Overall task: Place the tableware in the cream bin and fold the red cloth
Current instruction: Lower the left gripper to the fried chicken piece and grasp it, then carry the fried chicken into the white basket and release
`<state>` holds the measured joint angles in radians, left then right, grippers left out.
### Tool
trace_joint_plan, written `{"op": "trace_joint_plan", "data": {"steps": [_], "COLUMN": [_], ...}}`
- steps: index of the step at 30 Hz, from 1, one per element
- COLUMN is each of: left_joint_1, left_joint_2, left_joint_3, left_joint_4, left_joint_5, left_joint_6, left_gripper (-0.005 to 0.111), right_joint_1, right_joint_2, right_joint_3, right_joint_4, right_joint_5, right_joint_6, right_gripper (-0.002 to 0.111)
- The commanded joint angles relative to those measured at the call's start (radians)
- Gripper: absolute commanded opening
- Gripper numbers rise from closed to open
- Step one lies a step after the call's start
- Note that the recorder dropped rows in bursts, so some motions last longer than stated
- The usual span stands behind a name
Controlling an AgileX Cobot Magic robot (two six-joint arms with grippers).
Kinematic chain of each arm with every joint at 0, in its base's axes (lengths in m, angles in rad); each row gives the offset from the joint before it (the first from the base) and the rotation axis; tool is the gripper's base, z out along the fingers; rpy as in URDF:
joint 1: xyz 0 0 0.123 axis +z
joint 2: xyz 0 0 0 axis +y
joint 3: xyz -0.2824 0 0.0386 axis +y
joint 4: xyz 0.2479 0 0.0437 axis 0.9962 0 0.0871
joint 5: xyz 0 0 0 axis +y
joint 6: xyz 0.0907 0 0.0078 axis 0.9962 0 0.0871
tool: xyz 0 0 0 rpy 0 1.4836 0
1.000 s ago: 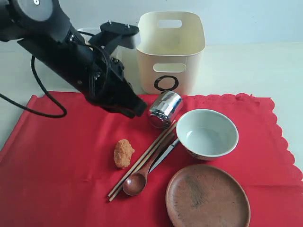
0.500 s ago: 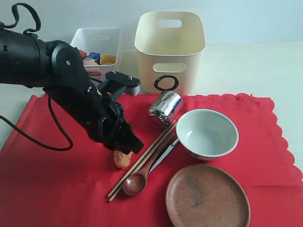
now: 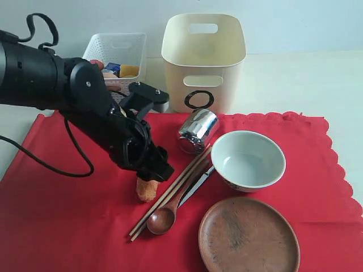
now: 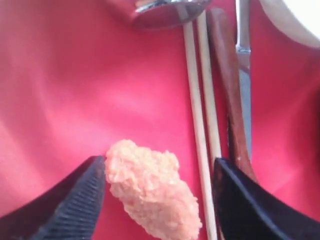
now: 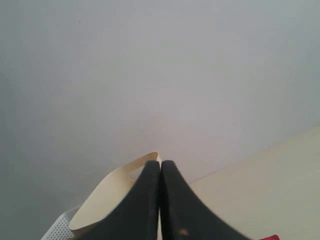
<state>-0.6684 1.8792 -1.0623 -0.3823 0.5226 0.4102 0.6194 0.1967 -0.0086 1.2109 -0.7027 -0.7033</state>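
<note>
Left arm (image 3: 79, 107) low, angled down, left jaws spread wide; right jaws pressed together

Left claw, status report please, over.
Left claw open, straddling fried nugget. Right claw shut, empty. Cup, bowl, plate on red cloth; chopsticks beside nugget.

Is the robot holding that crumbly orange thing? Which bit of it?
Not yet. The left hand is open around the nugget, not clamped on it. The right hand is shut on nothing.
</note>
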Motion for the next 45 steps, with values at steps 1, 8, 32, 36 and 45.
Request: {"op": "trace_joint_plan", "data": {"steps": [1, 8, 32, 36, 45], "left_joint_1": [-0.002, -0.002, 0.000, 0.004, 0.127], "left_joint_2": [0.041, 0.105, 0.014, -0.032, -0.106], "left_joint_3": [0.003, 0.003, -0.058, -0.103, -0.247], "left_joint_4": [0.012, 0.014, 0.013, 0.039, 0.101], "left_joint_5": [-0.013, -0.013, 0.100, 0.127, 0.093], "left_joint_6": [-0.001, -0.001, -0.001, -0.001, -0.004], "left_gripper": [0.061, 0.061, 0.000, 0.000, 0.000], "right_joint_1": [-0.003, -0.003, -0.003, -0.003, -0.003], "right_joint_2": [-0.002, -0.002, -0.002, -0.002, -0.002], "right_joint_3": [0.003, 0.003, 0.003, 0.003, 0.003], "right_joint_4": [-0.009, -0.009, -0.009, -0.009, -0.009], "right_joint_5": [-0.003, -0.003, -0.003, -0.003, -0.003], "right_joint_6": [-0.003, -0.003, -0.003, -0.003, -0.003], "right_gripper": [0.000, 0.000, 0.000, 0.000, 0.000]}}
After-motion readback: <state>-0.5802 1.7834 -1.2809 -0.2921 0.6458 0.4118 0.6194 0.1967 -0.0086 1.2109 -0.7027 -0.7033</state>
